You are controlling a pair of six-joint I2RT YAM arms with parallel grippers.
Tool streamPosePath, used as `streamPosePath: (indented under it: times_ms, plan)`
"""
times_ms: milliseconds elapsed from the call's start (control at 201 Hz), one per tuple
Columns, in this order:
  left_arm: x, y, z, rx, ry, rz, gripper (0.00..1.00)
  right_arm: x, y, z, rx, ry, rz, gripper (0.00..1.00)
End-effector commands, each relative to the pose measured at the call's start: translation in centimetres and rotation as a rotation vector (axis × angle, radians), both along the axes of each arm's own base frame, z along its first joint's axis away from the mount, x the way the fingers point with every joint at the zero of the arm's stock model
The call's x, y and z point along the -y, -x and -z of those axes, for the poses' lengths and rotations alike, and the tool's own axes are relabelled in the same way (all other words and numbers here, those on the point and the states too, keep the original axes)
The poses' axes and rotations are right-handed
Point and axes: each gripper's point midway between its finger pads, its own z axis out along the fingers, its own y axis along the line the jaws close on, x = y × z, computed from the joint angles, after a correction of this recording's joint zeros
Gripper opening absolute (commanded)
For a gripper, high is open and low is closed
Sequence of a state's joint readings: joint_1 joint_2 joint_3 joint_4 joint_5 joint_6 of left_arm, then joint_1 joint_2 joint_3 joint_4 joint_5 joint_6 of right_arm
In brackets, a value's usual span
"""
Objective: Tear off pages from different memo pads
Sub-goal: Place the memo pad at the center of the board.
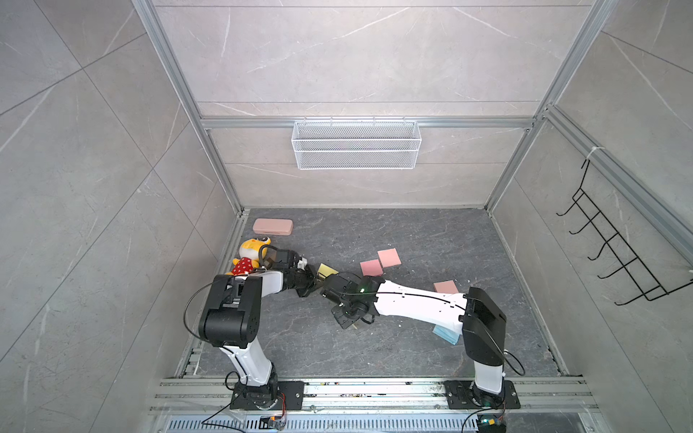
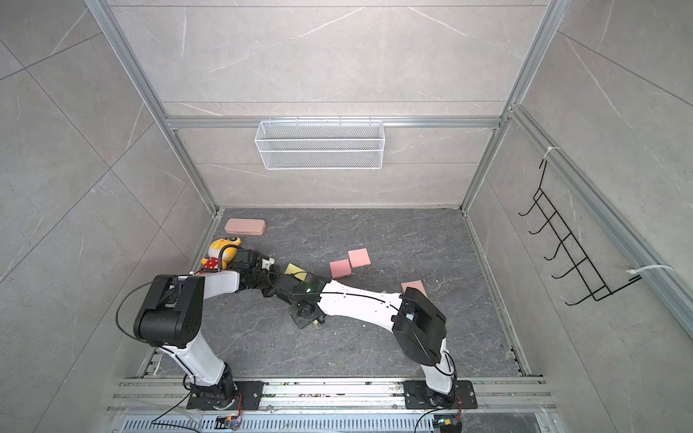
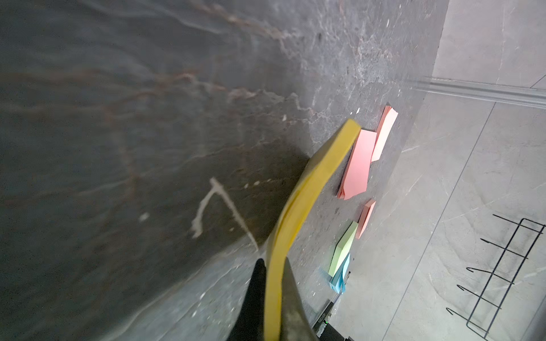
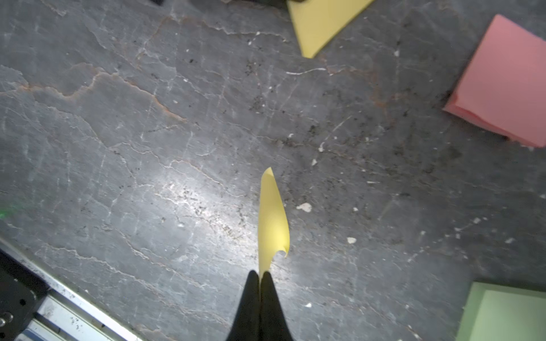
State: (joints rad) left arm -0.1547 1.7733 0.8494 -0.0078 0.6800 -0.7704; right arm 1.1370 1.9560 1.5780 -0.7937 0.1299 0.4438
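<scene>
My left gripper is shut on the edge of a thick yellow memo pad, which bends upward out of the jaws; in a top view the pad shows left of centre. My right gripper is shut on a thin, curled yellow page, held above the floor and apart from the yellow pad. Two pink pads, a salmon pad and a blue pad lie to the right. A green pad shows only in the wrist views.
A long pink case and a plush toy sit at the back left by the wall. A white wire basket hangs on the back wall and a black hook rack on the right wall.
</scene>
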Motion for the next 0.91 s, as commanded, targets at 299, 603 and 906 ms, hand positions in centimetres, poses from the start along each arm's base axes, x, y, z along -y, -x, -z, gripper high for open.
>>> streamPosePath:
  times_ms: [299, 603, 906]
  plan:
    - [-1.8, -1.1, -0.9, 0.032, -0.158, -0.002, 0.46, -7.7, 2.5, 3.0, -0.232, -0.239, 0.054, 0.0]
    - [-5.8, -1.1, -5.8, 0.106, -0.137, -0.079, 0.52, -12.9, 4.1, 4.0, -0.463, -0.394, 0.015, 0.24]
    - [-6.9, -0.4, -10.1, 0.193, -0.251, -0.079, 0.51, -8.2, 0.1, -5.4, -0.546, -0.625, 0.004, 0.6]
